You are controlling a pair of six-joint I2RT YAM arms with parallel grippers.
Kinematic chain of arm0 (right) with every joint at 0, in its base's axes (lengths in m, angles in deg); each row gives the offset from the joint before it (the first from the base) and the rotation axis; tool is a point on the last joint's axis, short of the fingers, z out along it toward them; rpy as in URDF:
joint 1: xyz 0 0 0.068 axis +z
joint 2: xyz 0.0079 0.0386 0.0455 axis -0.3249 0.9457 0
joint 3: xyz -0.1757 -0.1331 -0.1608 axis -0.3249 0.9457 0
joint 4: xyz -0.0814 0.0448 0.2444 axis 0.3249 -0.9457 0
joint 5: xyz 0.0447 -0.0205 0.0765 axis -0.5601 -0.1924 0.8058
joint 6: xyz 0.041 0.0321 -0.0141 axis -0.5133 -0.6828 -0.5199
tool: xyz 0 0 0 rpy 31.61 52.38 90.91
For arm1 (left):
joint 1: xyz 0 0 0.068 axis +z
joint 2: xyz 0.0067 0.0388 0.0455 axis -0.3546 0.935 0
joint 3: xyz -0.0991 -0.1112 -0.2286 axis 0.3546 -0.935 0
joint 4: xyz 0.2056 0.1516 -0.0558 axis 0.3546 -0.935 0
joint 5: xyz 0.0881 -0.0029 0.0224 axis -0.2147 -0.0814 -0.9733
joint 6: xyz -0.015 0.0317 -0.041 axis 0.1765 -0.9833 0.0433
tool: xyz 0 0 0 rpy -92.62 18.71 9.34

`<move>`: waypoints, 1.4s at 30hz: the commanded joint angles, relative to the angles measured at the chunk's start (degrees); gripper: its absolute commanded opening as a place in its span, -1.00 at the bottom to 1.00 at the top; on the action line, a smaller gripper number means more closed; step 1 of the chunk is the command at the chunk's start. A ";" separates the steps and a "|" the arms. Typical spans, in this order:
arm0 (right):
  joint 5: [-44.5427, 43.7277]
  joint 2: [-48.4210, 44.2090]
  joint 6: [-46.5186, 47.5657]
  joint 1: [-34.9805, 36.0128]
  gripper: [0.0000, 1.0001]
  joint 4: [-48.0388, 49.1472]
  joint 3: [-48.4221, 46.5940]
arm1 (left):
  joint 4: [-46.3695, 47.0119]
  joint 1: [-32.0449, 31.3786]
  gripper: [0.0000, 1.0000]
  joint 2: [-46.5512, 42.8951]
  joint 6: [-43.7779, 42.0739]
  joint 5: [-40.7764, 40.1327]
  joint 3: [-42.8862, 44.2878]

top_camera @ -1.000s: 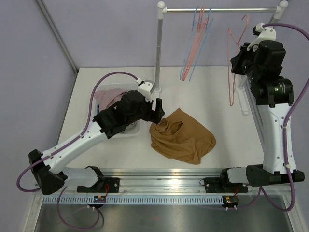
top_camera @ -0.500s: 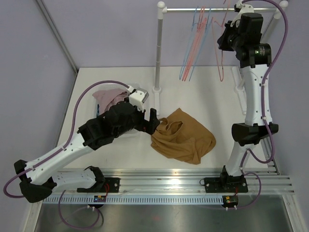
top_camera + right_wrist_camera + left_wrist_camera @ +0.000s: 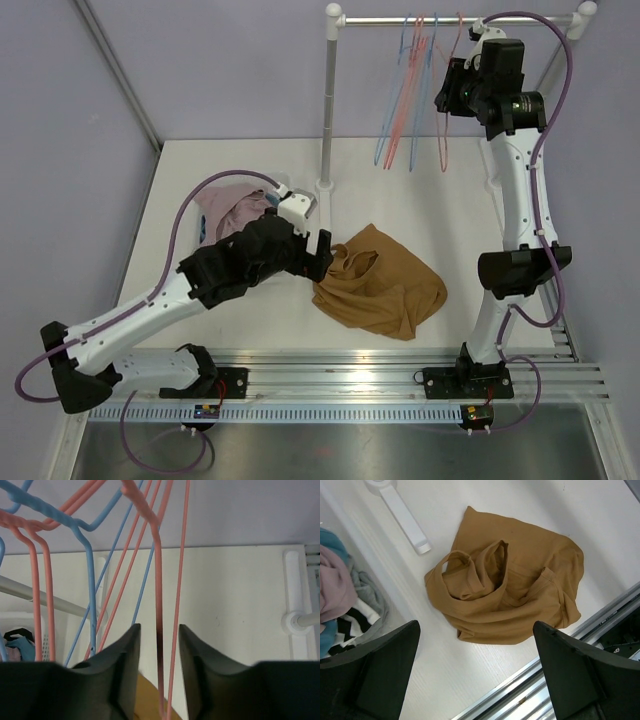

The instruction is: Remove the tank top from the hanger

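a white table (image 3: 450,200) carries a metal clothes rack (image 3: 328,100), its rail strung with pink and blue hangers (image 3: 405,90). the brown tank top (image 3: 378,282) lies crumpled on the table, off any hanger, just right of a bin of clothes (image 3: 235,205). the left gripper (image 3: 475,625) hovers above the shirt, fingers spread wide and holding nothing. up at the rail, the right gripper (image 3: 159,626) has its fingers parted around a pink hanger (image 3: 159,580), a gap showing on either side of the wire.

Ochre-brown, unpatterned tank top (image 3: 520,600); white table (image 3: 600,525); coral-pink hanger (image 3: 159,605); blue hanger (image 3: 89,580); black-and-white striped garment (image 3: 357,622); pink garment (image 3: 332,592); purple cable (image 3: 181,215); lilac wall (image 3: 220,70).
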 commanded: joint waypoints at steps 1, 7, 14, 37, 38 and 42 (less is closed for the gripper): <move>-4.06 -4.51 1.27 0.02 0.00 0.48 0.98 | 7.83 -1.54 0.98 3.89 1.30 1.97 -1.24; -8.12 -11.98 1.54 -3.14 0.74 -0.48 6.69 | 16.79 -4.79 0.98 17.50 2.89 3.90 -0.90; -9.63 -32.79 1.45 -3.85 0.99 3.55 31.07 | 19.01 -7.78 0.98 35.69 2.89 1.79 6.30; 11.74 -68.32 -4.88 -3.85 0.99 13.75 56.00 | 17.97 -10.07 -1.00 44.52 2.81 0.76 7.81; 11.74 -68.76 -4.79 -3.85 0.99 13.49 56.26 | 17.00 -9.63 -1.00 40.24 2.72 -3.00 7.90; 11.73 -70.17 -4.70 -3.85 0.99 13.84 58.19 | 11.82 -7.27 -1.00 29.50 2.80 -11.29 7.98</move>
